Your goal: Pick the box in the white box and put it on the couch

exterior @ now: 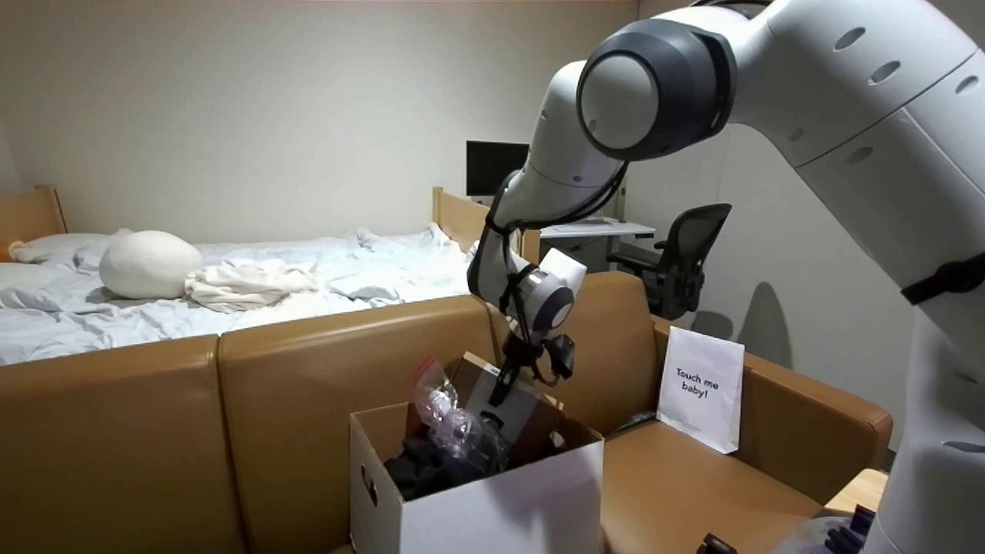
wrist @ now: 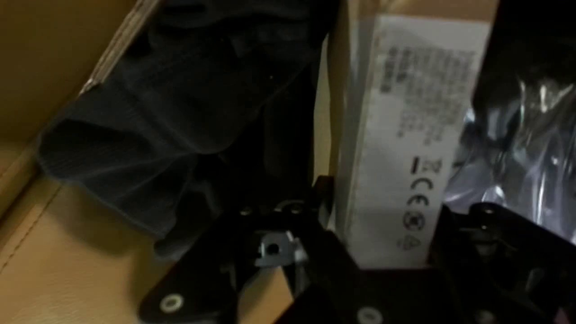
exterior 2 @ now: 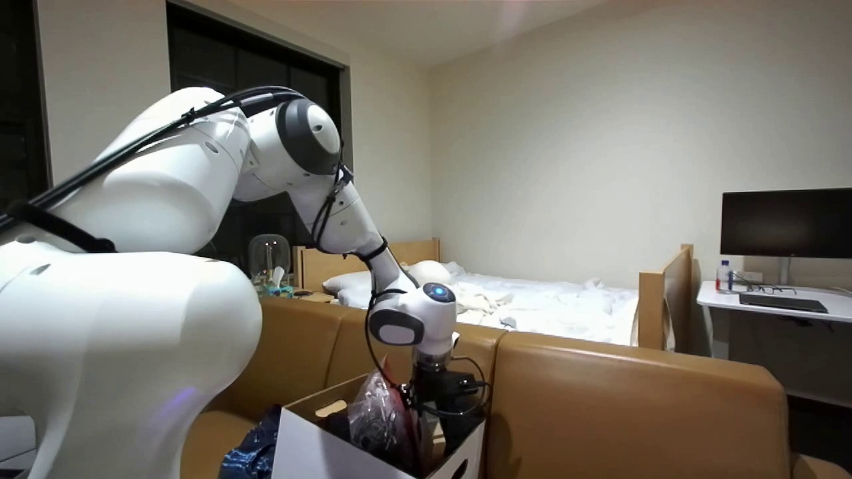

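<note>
The small box (exterior: 479, 396) has a whitish printed side and brownish faces. It stands tilted in the white box (exterior: 500, 515), its upper corner above the rim. In the wrist view the box (wrist: 400, 180) fills the gap between the fingers of my gripper (wrist: 387, 211), which touch it on both sides. In an exterior view a dark finger of the gripper (exterior: 504, 388) lies against its face. In an exterior view the gripper (exterior 2: 442, 406) reaches into the white box (exterior 2: 319, 452), with its fingertips hidden. The white box sits on the tan couch (exterior: 354, 362).
A clear plastic bag (exterior: 454, 423) and dark cloth (wrist: 189, 90) lie in the white box beside the small box. A white card with text (exterior: 700, 388) leans at the couch's armrest. A blue shiny item (exterior 2: 253, 449) lies beside the white box. The couch backrest (exterior 2: 632, 399) rises behind.
</note>
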You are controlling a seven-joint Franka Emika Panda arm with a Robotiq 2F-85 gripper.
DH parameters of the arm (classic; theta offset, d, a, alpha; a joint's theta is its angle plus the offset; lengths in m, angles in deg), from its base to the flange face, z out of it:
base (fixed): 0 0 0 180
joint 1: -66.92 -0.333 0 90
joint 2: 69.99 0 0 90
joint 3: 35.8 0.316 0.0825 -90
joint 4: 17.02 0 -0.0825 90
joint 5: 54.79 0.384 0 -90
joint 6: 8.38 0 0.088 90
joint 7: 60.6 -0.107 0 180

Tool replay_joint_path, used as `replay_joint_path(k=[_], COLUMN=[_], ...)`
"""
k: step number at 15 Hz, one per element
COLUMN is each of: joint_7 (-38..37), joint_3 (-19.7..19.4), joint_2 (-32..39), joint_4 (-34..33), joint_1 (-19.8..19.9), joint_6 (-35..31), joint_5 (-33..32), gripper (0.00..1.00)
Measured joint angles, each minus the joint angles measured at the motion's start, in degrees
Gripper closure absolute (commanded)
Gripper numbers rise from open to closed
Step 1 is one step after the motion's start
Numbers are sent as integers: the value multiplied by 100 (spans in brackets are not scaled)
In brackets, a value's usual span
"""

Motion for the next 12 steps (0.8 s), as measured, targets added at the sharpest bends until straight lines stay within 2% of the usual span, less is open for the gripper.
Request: replay_joint_path(k=[1, 2, 4, 6, 9, 12], joint_7=[-396, -783, -1506, -2095, -2752, -3379], joint_3=[-184, -168, 234, 659, 1196, 1442], joint_2=[-65, -162, -417, -621, -818, -921], joint_4=[-122, -254, -565, -984, -1707, -2201], joint_1=[47, 275, 1048, 1902, 3090, 3810], joint_6=[366, 590, 896, 1309, 1868, 2019], joint_5=[-360, -848, -1755, -2395, -2816, -3059], gripper=[91, 91, 91, 91, 91, 91])
